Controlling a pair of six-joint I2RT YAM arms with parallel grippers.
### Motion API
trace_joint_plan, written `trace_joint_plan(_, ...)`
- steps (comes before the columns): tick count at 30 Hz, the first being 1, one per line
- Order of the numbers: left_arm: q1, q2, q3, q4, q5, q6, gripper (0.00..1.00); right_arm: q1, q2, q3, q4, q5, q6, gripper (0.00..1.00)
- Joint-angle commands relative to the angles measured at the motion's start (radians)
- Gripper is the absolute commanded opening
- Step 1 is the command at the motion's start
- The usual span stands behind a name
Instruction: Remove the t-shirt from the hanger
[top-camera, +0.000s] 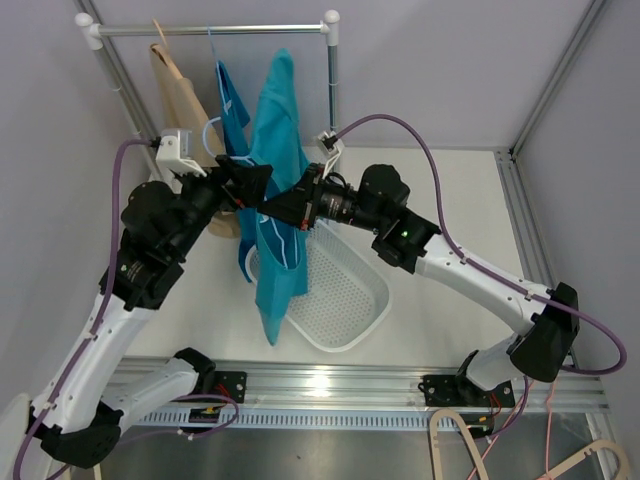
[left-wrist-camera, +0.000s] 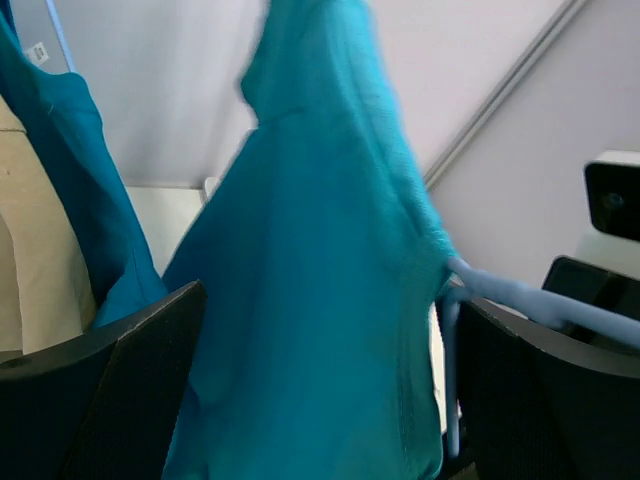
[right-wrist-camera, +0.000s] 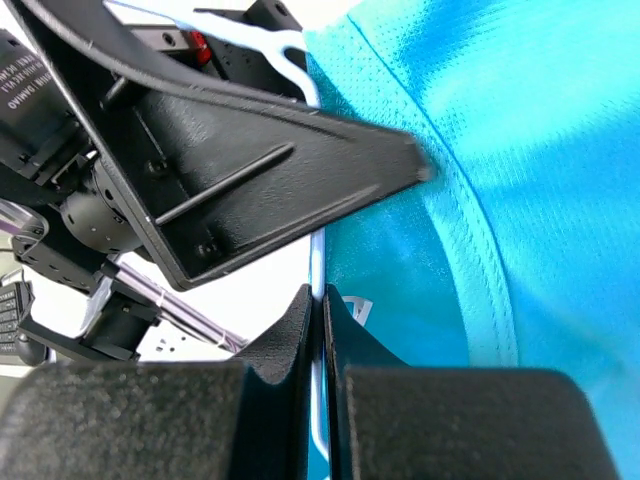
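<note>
Our right gripper (right-wrist-camera: 318, 296) clamps the pale-blue hanger (left-wrist-camera: 540, 300) between closed fingers (right-wrist-camera: 288, 335), we judge to steady it, while our left gripper (left-wrist-camera: 325, 300) gapes empty around the teal t-shirt (left-wrist-camera: 320, 180).

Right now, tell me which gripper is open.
The left gripper: its fingers stand wide apart either side of the teal t-shirt. The right gripper is pinched shut on the thin pale-blue hanger.

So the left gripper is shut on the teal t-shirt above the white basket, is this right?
No: the left gripper is open, fingers apart either side of the teal t-shirt, as the left wrist view shows. The white basket is indeed below.
</note>
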Motion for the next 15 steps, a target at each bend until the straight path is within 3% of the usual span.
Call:
trace_joint_plan(1,0.025,-0.042,-0.031,0.043,0.034,0.031,1.00,-0.017,-0.067,0.007,0.010,-0.005,-0.031,0.00)
trace_joint_plan(11,0.033,-0.098,-0.041,0.118,0.360,0.042,1.00,-0.057,-0.071,-0.017,-0.007,-0.009,-0.022,0.00)
trace_joint_plan(15,0.033,-0.113,-0.059,0.110,0.426,0.037,0.99,-0.098,-0.051,0.003,0.009,-0.025,-0.003,0.00)
